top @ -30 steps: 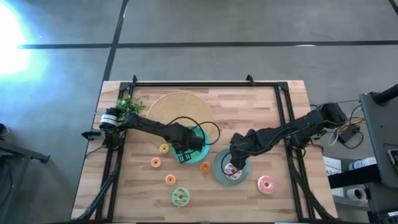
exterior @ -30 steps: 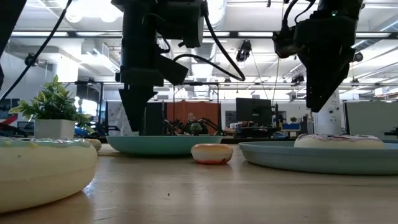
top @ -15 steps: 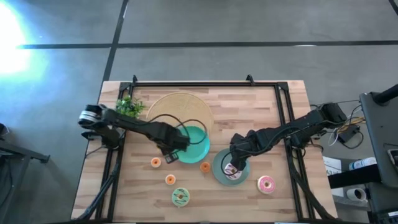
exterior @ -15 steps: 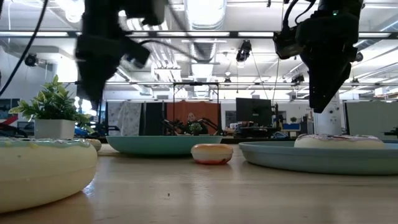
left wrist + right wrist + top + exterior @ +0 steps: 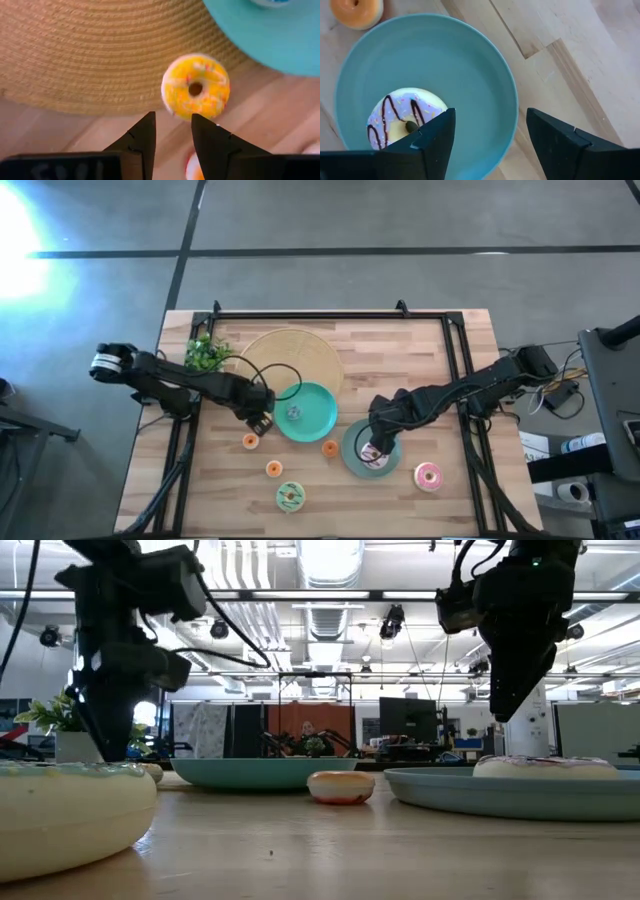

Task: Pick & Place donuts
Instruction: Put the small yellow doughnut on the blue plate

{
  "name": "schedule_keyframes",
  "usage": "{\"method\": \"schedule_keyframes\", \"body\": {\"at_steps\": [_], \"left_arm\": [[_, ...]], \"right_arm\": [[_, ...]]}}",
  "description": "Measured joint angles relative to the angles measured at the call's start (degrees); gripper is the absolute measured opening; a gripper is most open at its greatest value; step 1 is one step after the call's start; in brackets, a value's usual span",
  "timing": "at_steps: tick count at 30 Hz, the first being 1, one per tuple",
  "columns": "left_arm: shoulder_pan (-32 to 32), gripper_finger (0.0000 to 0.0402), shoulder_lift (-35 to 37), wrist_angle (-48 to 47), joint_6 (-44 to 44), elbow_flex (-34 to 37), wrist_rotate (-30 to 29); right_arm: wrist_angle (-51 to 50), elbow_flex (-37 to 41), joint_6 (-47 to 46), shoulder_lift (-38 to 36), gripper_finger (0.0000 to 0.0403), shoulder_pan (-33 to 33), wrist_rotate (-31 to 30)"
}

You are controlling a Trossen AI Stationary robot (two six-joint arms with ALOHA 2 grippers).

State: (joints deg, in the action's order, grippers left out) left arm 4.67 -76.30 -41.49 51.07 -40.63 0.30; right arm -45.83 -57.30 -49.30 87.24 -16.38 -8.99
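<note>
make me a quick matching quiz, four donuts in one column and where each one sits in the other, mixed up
1 striped white donut
2 pink donut
3 green donut
4 yellow donut

a bare wood, near front edge, left of centre
b on the darker teal plate
c bare wood, right of both plates
d beside the woven disc, ahead of the left gripper

Pairs: 1-b, 2-c, 3-a, 4-d

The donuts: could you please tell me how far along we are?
Done: the striped donut lies on a plate under the right end effector. In hand: the open left end effector hovers by the yellow donut. Left: pink donut, green donut and three orange donuts.
</note>
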Motion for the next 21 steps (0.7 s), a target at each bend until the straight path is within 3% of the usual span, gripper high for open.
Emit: {"method": "schedule_keyframes", "body": {"at_steps": [6, 21], "left_arm": [[-1.3, 0.0099, -1.0, 4.8, 0.2, 1.8, -0.6], [-1.6, 0.0099, 0.2, 5.8, 1.0, 0.6, -1.4]], "right_arm": [[0.4, 0.0, -1.3, 0.0, 0.0235, 0.0, 0.0], [1.5, 0.0, -2.1, 0.0, 0.0235, -0.1, -0.1]]}}
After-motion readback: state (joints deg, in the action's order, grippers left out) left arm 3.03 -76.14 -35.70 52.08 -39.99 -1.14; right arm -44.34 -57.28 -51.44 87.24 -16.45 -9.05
